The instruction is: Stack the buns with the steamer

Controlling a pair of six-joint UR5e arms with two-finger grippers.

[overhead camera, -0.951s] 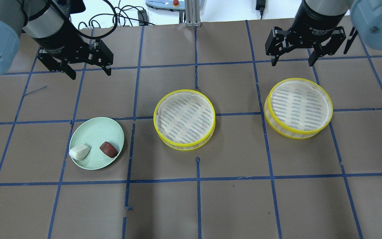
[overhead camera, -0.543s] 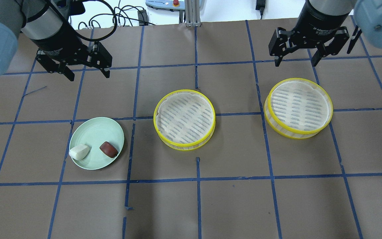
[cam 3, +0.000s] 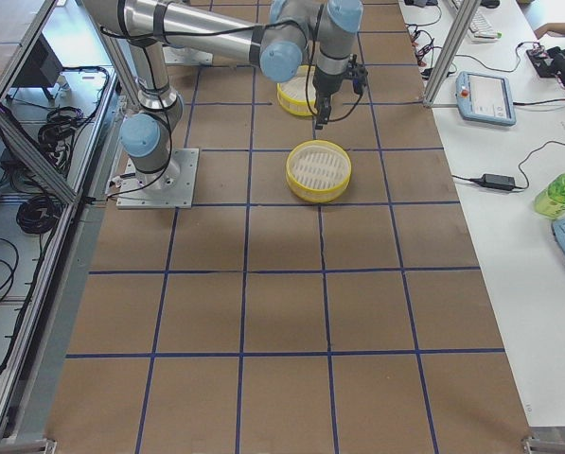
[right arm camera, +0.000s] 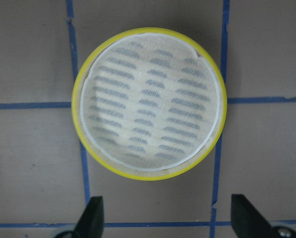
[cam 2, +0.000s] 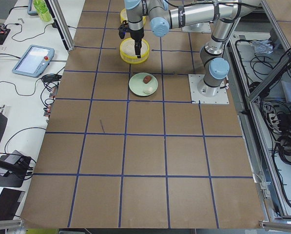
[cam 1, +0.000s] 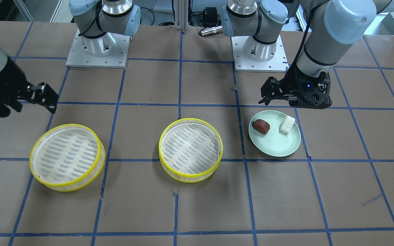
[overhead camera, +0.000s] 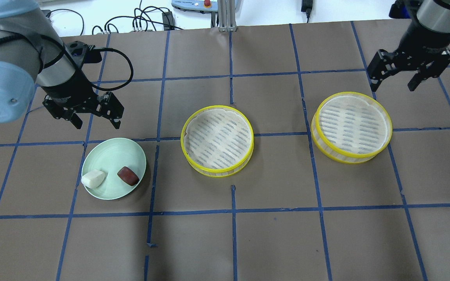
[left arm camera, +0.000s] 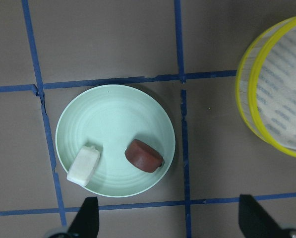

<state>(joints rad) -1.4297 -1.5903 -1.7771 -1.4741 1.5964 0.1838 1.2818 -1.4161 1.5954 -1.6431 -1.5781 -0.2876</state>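
Yellow-rimmed steamer baskets [overhead camera: 217, 138] — pale green plate [overhead camera: 112, 155]

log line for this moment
left jaws open by plate | right jaws open by right basket | white bun, brown bun on plate | middle basket, right basket empty, apart

1. A brown-papered worktop [overhead camera: 272, 242], ruled into squares by blue tape [overhead camera: 272, 210], carries three items in a row.
2. A pale green plate [overhead camera: 113, 154] rests on it beneath the raised left end effector [overhead camera: 98, 125], not touching it.
3. A yellow-rimmed steamer basket [overhead camera: 352, 127] sits beneath the right end effector [overhead camera: 392, 84], clear of its fingers.
4. A matching basket [overhead camera: 217, 140] stands between the two end effectors, apart from both neighbours.
5. A metal base plate [cam 1: 77, 61] sits behind the right end effector, a twin plate [cam 1: 241, 66] behind the left.
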